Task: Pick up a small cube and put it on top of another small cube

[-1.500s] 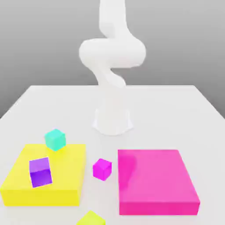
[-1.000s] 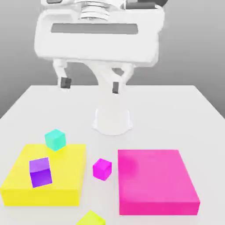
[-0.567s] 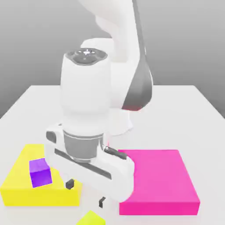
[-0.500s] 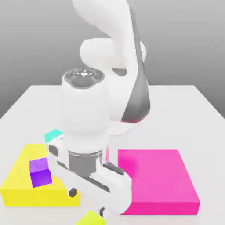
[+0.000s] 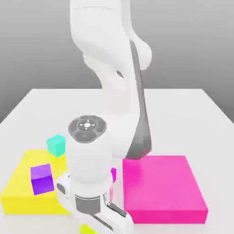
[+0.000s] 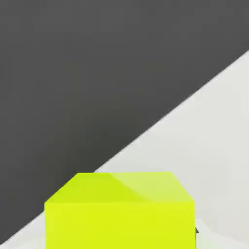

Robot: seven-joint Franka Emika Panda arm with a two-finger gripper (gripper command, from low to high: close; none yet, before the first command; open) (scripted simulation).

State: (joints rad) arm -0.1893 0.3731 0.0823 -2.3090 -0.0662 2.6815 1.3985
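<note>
The small yellow-lime cube (image 6: 121,214) lies on the white table close under the hand in the hand view. In the exterior view a sliver of this cube (image 5: 86,229) shows at the table's front edge. My gripper (image 5: 93,215) is low over it there, its body covering most of the cube. The small teal cube (image 5: 55,145) rests on the yellow block's far edge, on the exterior view's left, well apart from the hand.
A big flat yellow block (image 5: 20,189) carries a small purple cube (image 5: 42,178) on the exterior view's left. A big flat pink block (image 5: 162,187) sits on the right. A small magenta cube (image 5: 113,173) peeks out beside the wrist. The table edge (image 6: 160,124) runs near the cube.
The arm has swung down from high above the table to the front edge. Its hand now sits low over the yellow-lime cube and hides most of the small magenta cube.
</note>
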